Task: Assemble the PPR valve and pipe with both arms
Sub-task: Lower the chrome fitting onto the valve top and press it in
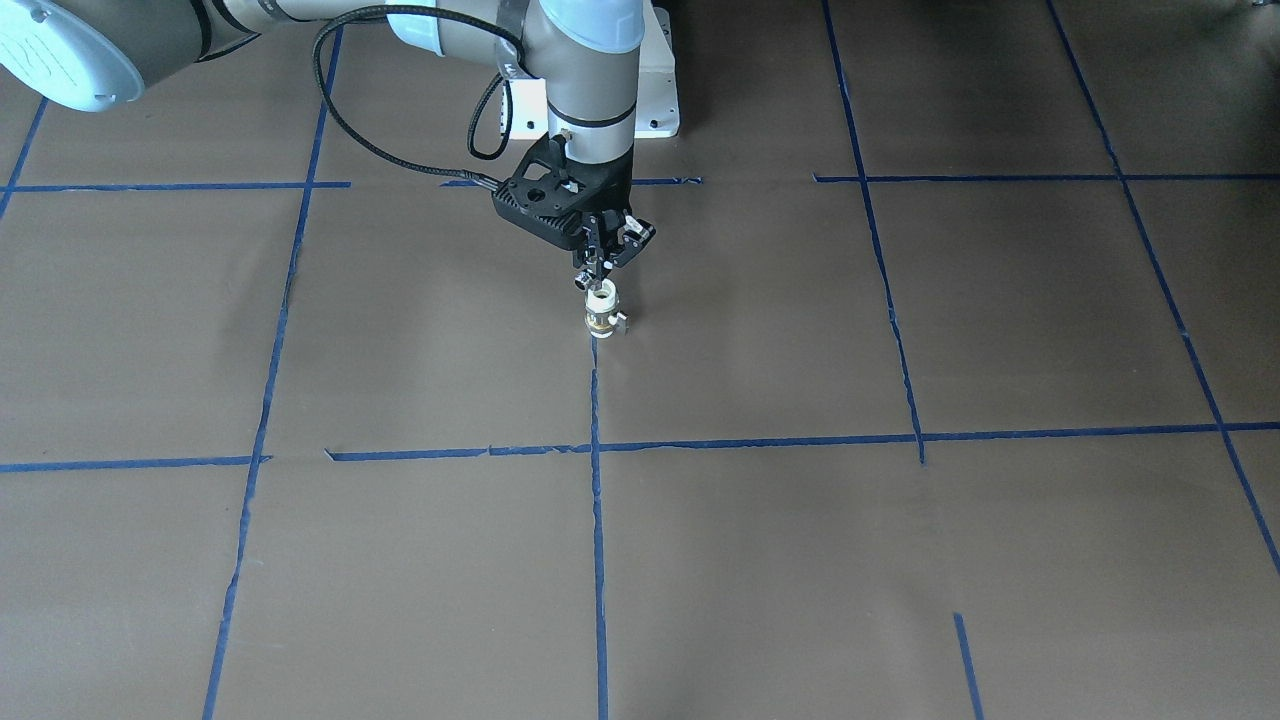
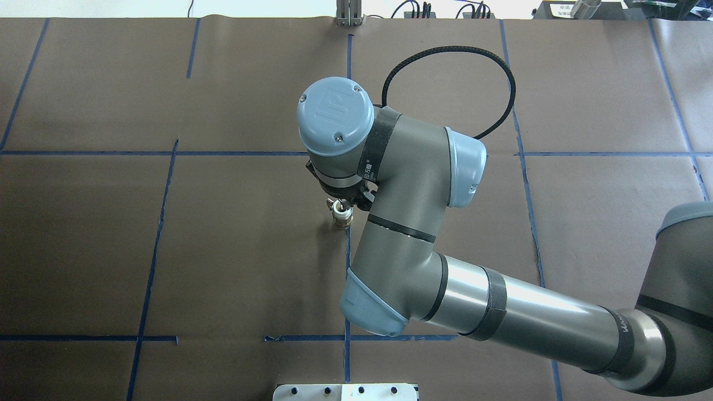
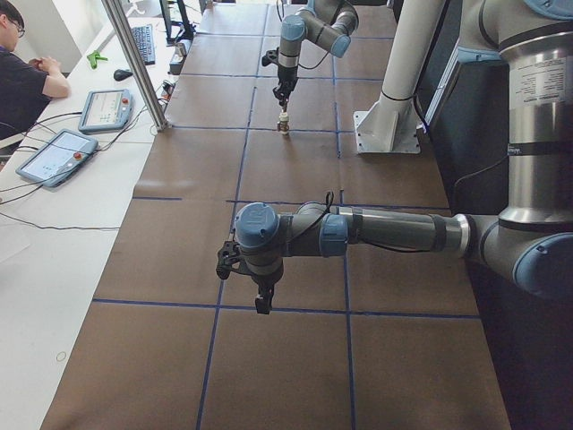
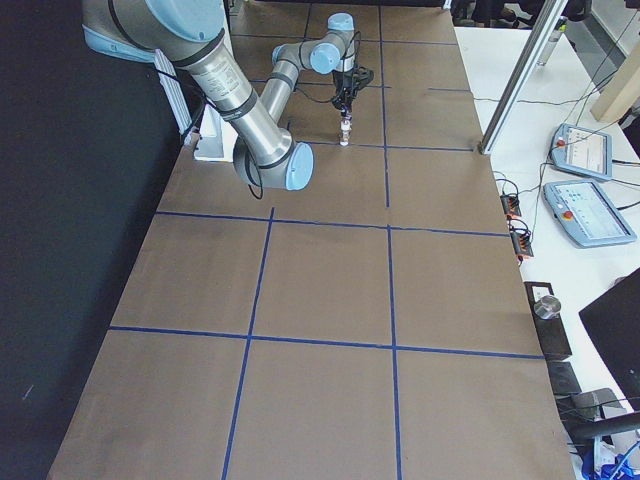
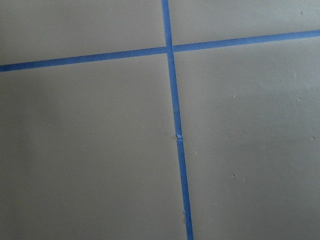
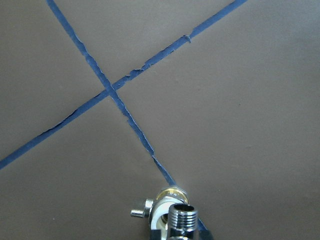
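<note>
**Front-facing view.**
- Item 1: black two-finger right gripper [image 1: 597, 272], pointing straight down. I read it as pinched on the pipe [image 1: 585, 284], a tiny shiny chrome T-shaped fitting.
- Item 2: the valve [image 1: 600, 310], a stubby cylinder with white plastic ends, a brass middle band and a small side lever. It stands upright on a line of blue tape [image 1: 597, 500] on the brown paper-covered table [image 1: 900, 560]. It lies directly beneath the gripper, long axis vertical. I cannot confirm contact between the parts.

**Overhead view.** The valve shows beside the wrist; the fingers are hidden.

**Left-side view.** The left gripper [image 3: 262, 300] hovers well apart from the valve; I cannot tell whether it is spread or closed. The right arm is far nearer.

**Right wrist view.** The pipe's threaded stub overlaps the valve.
</note>
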### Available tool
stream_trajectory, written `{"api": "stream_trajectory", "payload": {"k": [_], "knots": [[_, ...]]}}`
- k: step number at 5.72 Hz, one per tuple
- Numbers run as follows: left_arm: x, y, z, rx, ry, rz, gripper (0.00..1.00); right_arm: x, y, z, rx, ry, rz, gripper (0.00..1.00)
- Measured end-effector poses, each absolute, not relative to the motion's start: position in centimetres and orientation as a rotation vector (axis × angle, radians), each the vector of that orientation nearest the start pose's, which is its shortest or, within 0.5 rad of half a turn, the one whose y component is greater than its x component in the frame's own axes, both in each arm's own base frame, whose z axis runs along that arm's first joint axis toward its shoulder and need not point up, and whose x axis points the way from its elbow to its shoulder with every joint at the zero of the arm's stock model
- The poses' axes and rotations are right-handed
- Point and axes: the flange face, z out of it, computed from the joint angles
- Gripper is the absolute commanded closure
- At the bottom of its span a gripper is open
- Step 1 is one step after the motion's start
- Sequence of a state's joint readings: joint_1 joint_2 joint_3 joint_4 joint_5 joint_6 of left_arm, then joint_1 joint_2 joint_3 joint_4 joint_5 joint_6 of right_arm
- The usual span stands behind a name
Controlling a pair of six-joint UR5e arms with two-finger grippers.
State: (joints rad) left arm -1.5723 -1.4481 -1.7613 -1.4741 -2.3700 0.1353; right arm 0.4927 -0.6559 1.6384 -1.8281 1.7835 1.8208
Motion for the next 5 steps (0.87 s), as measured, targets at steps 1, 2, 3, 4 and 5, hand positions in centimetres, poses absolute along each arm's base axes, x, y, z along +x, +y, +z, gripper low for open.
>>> {"api": "stream_trajectory", "payload": {"k": [1,2,3,4,5], "knots": [[-6.25,-43.70,62.88,0.026,0.799,0.107,0.00,-55.96,-42.71,10.27,-0.112,-0.753,0.630,1.00],[-6.23,-43.71,62.80,0.021,0.800,0.094,0.00,-56.11,-42.60,10.26,-0.109,-0.752,0.627,1.00],[-6.22,-43.71,62.79,0.019,0.800,0.088,0.00,-56.35,-42.32,10.25,-0.110,-0.752,0.623,1.00],[-6.21,-43.69,62.81,0.017,0.800,0.087,0.00,-56.56,-42.12,10.32,-0.111,-0.750,0.619,1.00],[-6.21,-43.66,62.84,0.017,0.800,0.086,0.00,-56.66,-42.04,10.36,-0.111,-0.749,0.617,1.00]]}}
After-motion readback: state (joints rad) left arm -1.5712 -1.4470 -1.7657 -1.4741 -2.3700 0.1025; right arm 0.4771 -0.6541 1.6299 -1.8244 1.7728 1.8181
